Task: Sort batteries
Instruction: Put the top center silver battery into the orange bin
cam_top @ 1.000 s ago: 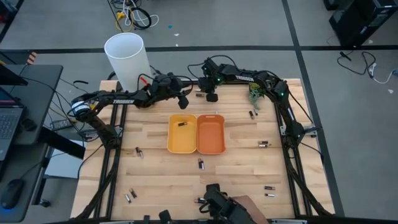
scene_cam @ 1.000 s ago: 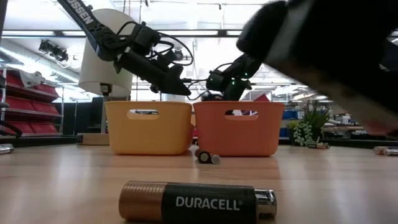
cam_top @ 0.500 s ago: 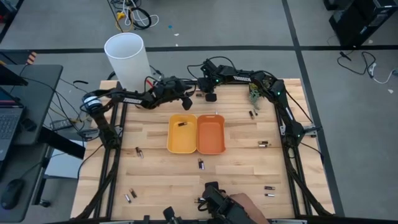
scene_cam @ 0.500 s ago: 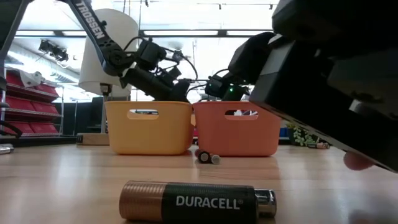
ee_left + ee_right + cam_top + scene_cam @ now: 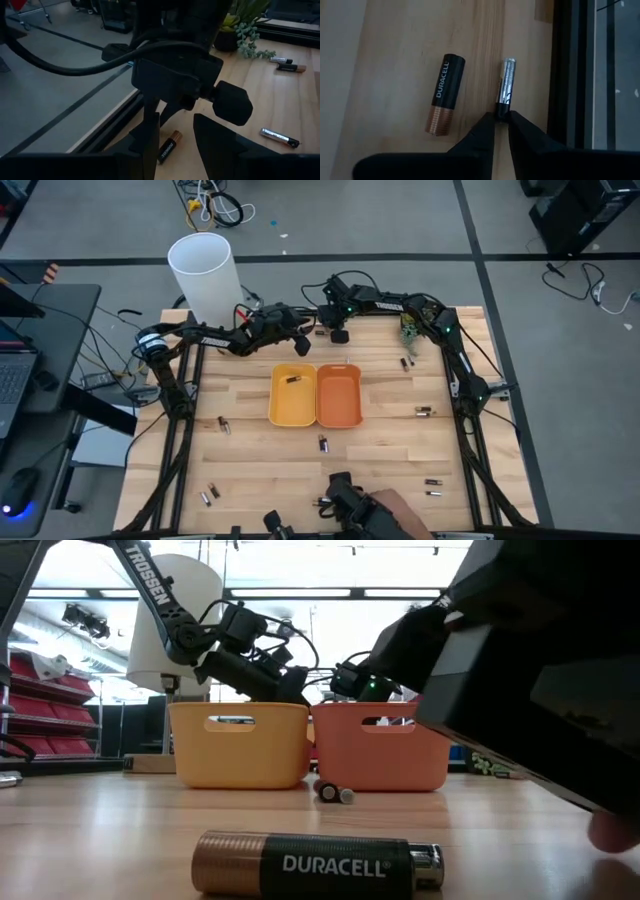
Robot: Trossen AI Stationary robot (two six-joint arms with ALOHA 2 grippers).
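Right gripper (image 5: 500, 121), behind the orange tray (image 5: 339, 395), has just narrowed onto the silver battery (image 5: 506, 87); pinching its dark end on the surface, copper-black battery (image 5: 443, 94) beside. Pick-up prob. next. Left gripper (image 5: 297, 345) behind yellow tray (image 5: 292, 394), half spread, empty.

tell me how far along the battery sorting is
Barely started. Done: one battery lies in the yellow tray; the orange tray looks empty. In hand: the right gripper, at the table's far edge, is pinching the end of a silvery battery lying beside a copper-and-black battery. The left gripper hovers next to it, open. Left: the loose batteries scattered across the table.
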